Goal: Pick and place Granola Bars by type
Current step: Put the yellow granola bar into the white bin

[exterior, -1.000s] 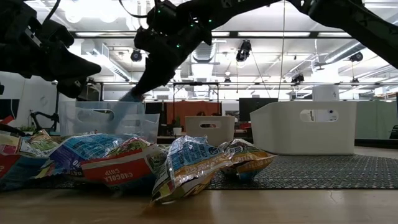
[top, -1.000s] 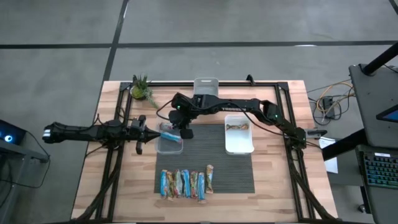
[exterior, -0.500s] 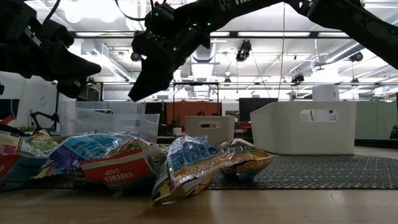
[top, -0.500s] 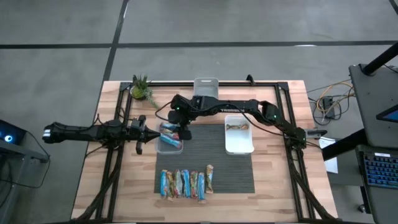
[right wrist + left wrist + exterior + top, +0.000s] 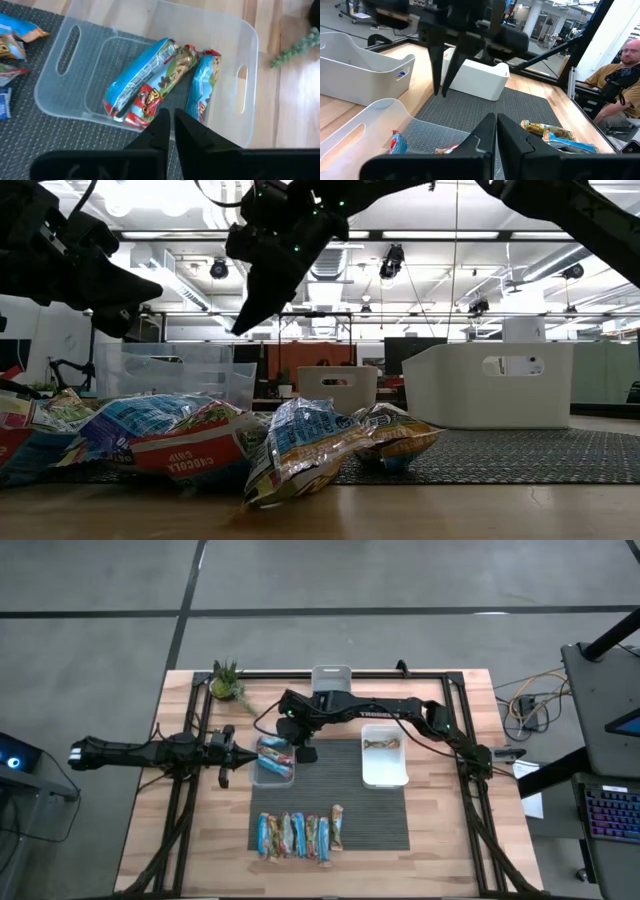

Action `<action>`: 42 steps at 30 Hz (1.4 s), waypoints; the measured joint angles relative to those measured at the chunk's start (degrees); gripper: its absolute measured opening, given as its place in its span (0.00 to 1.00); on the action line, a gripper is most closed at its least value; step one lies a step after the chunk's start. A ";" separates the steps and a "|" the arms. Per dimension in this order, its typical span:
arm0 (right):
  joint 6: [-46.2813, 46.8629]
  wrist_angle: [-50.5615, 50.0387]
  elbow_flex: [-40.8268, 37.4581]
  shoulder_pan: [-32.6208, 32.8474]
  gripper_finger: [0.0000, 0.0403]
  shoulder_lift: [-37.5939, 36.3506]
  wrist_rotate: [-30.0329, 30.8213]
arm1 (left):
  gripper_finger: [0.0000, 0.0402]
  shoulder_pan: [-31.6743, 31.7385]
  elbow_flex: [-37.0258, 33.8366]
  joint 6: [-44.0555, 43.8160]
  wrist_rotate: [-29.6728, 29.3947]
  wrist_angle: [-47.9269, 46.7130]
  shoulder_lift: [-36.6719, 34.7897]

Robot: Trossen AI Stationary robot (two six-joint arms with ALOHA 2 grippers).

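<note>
The right gripper (image 5: 305, 753), closed and empty, hangs over the clear bin (image 5: 273, 772) of granola bars (image 5: 150, 82); descending, it could clip the bin's rim.

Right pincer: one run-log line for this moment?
right pincer: shut, empty, above clear plastic bin | bin: blue-wrapped granola bars | left pincer: shut, beside bin
</note>
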 joint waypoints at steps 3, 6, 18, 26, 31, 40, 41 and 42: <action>0.40 -1.61 -0.02 0.00 0.03 -0.97 -0.18 | 0.00 0.00 -0.01 0.00 0.00 0.00 0.00; 0.44 -3.00 -0.16 0.00 0.02 -2.46 -0.27 | 0.00 0.02 -0.01 0.00 0.00 0.00 0.02; 3.38 0.73 -8.51 0.35 0.02 -13.82 -3.52 | 0.00 0.00 0.00 0.00 -0.02 -0.02 0.02; 9.17 17.75 -28.01 2.66 0.02 -28.83 -3.21 | 0.00 0.00 0.00 0.00 -0.01 -0.01 0.00; 9.62 23.84 -38.59 4.81 0.02 -38.23 -3.23 | 0.00 0.01 -0.02 0.00 0.00 0.00 0.01; 11.02 24.17 -47.90 6.20 0.02 -48.26 -3.18 | 0.00 0.01 0.00 0.00 -0.01 0.00 0.00; 11.49 24.27 -48.56 6.32 0.02 -49.18 -3.18 | 0.00 0.00 -0.01 0.00 0.00 0.00 0.00; 11.64 24.69 -49.18 6.50 0.02 -49.96 -3.18 | 0.00 0.00 0.00 0.00 0.00 0.00 0.02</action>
